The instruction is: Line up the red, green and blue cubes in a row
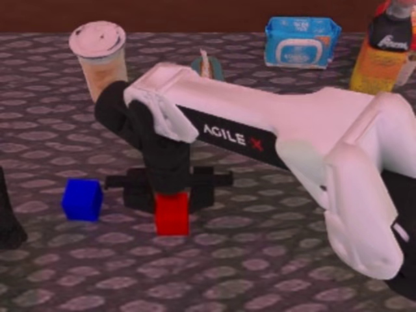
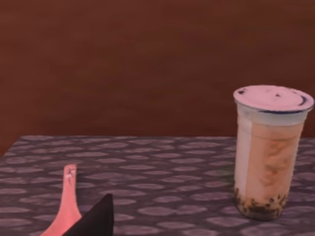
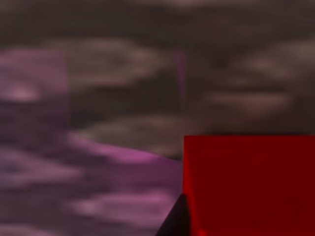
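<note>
Right gripper [image 1: 170,195] apparently grips red cube [image 1: 171,213], beside blue cube [image 1: 82,199].

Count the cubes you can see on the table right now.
2. The blue cube sits toward the table's left; the red cube is beside it to the right, under the right gripper. A green one may be hidden by the arm.

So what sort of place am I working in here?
Likely a rendered tabletop test scene, not a real room: a table with a patterned cloth against a plain brown wall, scattered with a bubble tea cup, a wet wipes pack and plain colored cubes.
</note>
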You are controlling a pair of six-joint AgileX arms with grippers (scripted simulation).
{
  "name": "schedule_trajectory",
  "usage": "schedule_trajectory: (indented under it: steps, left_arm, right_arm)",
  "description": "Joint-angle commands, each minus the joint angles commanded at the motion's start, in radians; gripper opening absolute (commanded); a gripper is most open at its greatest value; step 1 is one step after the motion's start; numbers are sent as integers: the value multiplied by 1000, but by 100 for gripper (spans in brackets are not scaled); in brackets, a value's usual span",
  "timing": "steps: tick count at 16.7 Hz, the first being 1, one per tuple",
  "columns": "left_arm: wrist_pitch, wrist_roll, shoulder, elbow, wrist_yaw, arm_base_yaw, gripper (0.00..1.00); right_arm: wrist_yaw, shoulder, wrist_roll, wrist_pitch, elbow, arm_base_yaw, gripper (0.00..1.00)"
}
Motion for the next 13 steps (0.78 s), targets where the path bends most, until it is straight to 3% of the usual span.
schedule_trajectory:
  steps: [4, 13]
  left_arm:
    - [0, 0, 0, 0, 0, 0, 100]
    - [0, 0, 0, 0, 0, 0, 100]
  right_arm:
    - [0, 0, 0, 0, 0, 0, 98]
    - [0, 0, 0, 0, 0, -3, 100]
